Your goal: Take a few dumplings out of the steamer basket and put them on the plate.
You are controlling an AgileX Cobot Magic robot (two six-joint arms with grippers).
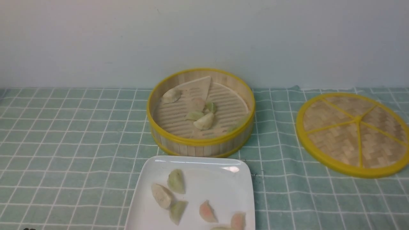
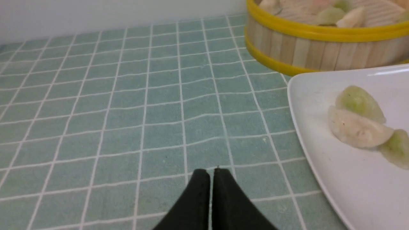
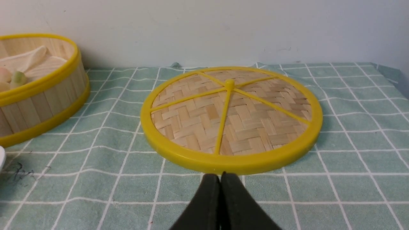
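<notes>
The steamer basket [image 1: 200, 144] stands mid-table and holds several dumplings [image 1: 204, 121], one apart near its far-left wall [image 1: 171, 95]. Just in front lies the white plate [image 1: 223, 185] with several dumplings on it: green [image 1: 176, 181], cream [image 1: 162, 195] and pink [image 1: 207, 211]. Neither gripper shows in the front view. In the left wrist view my left gripper [image 2: 210, 171] is shut and empty, low over the cloth beside the plate [image 2: 351, 185] and its cream dumpling [image 2: 358, 129]. My right gripper [image 3: 220, 175] is shut and empty, its tips well short of the lid's rim.
The flat woven lid [image 1: 353, 134] with yellow rim and spokes lies on the right, seen large in the right wrist view as the lid [image 3: 230, 118]. A green checked cloth [image 1: 73, 134] covers the table. A pale wall rises right behind the basket.
</notes>
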